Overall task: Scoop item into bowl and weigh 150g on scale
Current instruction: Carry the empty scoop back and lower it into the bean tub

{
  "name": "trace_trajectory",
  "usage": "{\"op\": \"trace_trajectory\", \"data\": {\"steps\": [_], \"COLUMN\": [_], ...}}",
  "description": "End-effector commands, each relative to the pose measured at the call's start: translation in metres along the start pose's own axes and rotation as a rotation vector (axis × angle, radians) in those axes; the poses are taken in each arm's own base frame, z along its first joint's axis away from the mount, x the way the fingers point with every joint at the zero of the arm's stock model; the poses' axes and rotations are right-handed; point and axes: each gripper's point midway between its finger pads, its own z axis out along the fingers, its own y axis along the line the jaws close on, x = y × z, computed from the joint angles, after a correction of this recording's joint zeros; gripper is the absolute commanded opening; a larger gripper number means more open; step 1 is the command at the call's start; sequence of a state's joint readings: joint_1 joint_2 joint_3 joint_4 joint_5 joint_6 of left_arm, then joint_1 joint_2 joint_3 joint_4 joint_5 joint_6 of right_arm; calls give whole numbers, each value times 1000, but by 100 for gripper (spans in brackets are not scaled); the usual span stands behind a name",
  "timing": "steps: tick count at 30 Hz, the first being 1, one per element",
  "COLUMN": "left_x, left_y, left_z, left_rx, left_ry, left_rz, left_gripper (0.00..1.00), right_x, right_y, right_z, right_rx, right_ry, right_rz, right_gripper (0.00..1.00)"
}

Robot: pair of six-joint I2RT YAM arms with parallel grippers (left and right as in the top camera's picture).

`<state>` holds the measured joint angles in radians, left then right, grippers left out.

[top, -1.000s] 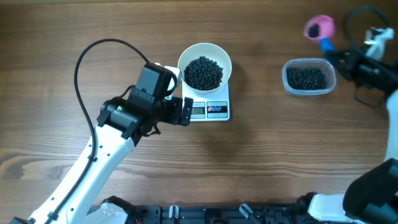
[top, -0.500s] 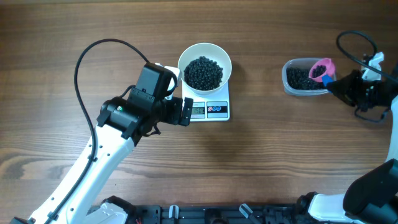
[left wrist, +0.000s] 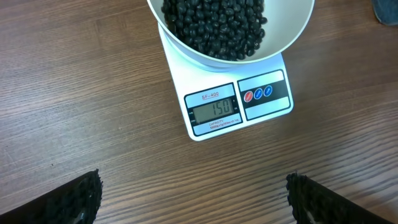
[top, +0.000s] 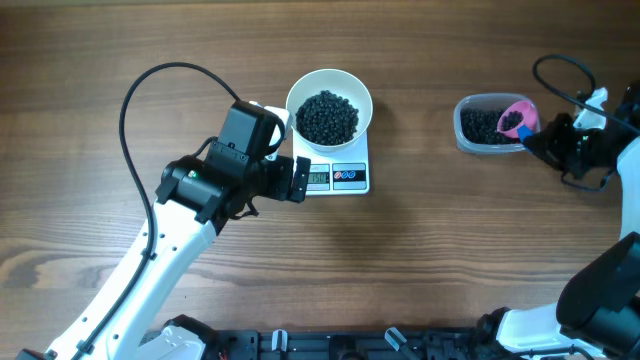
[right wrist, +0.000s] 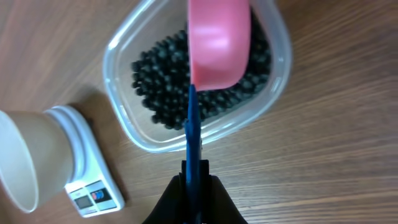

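Note:
The white bowl (top: 329,86) stands on the scale (top: 338,177), heaped with black beans (top: 327,117). In the left wrist view the scale's display (left wrist: 214,109) reads 150 below the bowl (left wrist: 292,34). My left gripper (top: 298,180) hovers just left of the scale, open, nothing between its fingers (left wrist: 74,199). At the far right, my right gripper (top: 545,140) is shut on the blue handle (right wrist: 193,137) of the pink scoop (right wrist: 219,40). The scoop (top: 517,118) hangs over the clear tub (top: 466,138) of beans (right wrist: 161,81).
A black cable (top: 140,100) loops behind the left arm. Another cable (top: 560,70) curls above the right gripper near the table's right edge. Bare wood lies between scale and tub.
My right gripper has carried the pink scoop from behind the tub to down over the beans in the tub. The left arm, bowl and scale have not moved.

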<state>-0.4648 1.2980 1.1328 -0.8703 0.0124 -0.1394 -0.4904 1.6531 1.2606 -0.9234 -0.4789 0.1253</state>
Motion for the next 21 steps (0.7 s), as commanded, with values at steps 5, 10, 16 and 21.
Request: {"op": "trace_trajectory", "data": {"steps": [5, 10, 16, 21], "left_x": [0, 0, 0, 0], "left_y": [1, 1, 1, 1], "left_z": [1, 1, 1, 1], "left_rx": [-3, -3, -3, -3], "left_ry": [0, -1, 0, 0], "left_rz": [-8, -8, -8, -8], "left_gripper": [100, 100, 100, 100], "right_x": [2, 1, -10, 32], "right_y": [-34, -57, -32, 13], "right_z": [1, -10, -73, -146], "right_rx": [191, 344, 363, 276], "right_ry": [3, -7, -197, -351], "right_rz": [18, 20, -5, -70], "right_gripper": [88, 100, 100, 100]}}
